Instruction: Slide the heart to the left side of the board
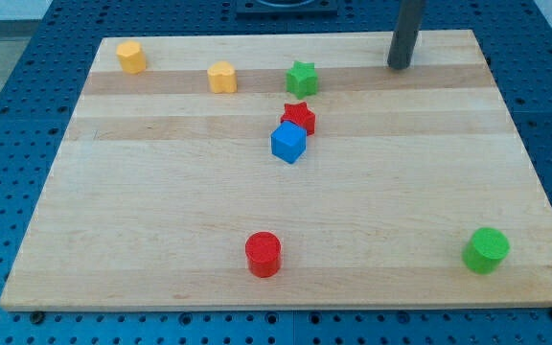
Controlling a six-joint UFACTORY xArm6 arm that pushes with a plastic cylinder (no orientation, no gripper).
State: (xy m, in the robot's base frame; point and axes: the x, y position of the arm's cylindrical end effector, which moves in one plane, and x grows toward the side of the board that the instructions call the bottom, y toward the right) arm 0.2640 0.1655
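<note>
Heart, yellow (221,77): upper part of the tabletop (161,220), left of centre, lobed outline; resting free, nothing touching it.
Red cylinder (264,254): near edge, about centre.
Green cylinder (486,250): near edge, the view's right.
Blue cube (288,142): mid-board, touching the red star behind it.
Red star (299,118): just behind the cube.
Green star (302,78): just behind the red star, to the heart's right.
Yellow hexagonal block (131,57): far left corner.
My tip (400,65): far edge, the view's right, well apart from every block; a plain rod with no gripper, holding nothing.
</note>
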